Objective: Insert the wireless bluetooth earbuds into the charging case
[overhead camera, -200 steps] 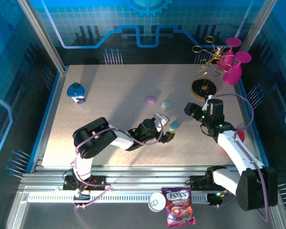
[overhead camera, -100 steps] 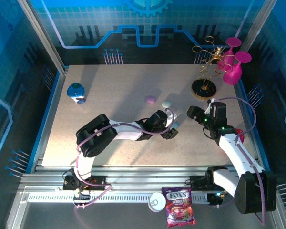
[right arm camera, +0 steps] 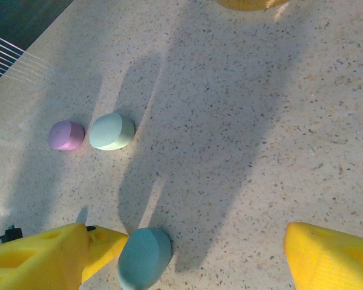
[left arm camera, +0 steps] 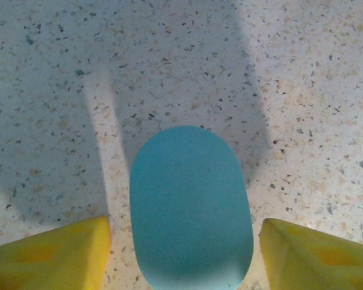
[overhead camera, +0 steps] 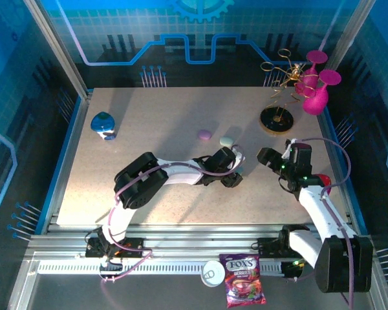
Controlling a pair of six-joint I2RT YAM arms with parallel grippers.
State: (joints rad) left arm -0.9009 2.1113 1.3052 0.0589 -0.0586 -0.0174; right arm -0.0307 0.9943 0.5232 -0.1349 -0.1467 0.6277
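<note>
Teal charging case [left arm camera: 190, 205] lies flat on the speckled table [overhead camera: 161, 116], squarely between the fingers of the left tool [left arm camera: 183, 232]. That tool is open: one yellow finger [left arm camera: 54, 254] stands on each side of the case, and a sliver of bare table shows on both sides, so nothing is touching. The case's long axis points straight ahead of the tool, its rounded far end reaching out past the fingertips.

Over to the right tool [right arm camera: 187, 248]: jaws spread wide, nothing between them but table, nothing held. From its wrist camera the teal case appears low and to its left, hard up against a yellow finger there; whose finger that is, I can't tell.

Further ahead of the right tool and off to its left, two more pebble shapes: a pale mint case [right arm camera: 111, 131] and a purple case [right arm camera: 66, 135], just beside each other, the purple one further left. Both sit beyond the left tool too, well apart from the teal one.
</note>
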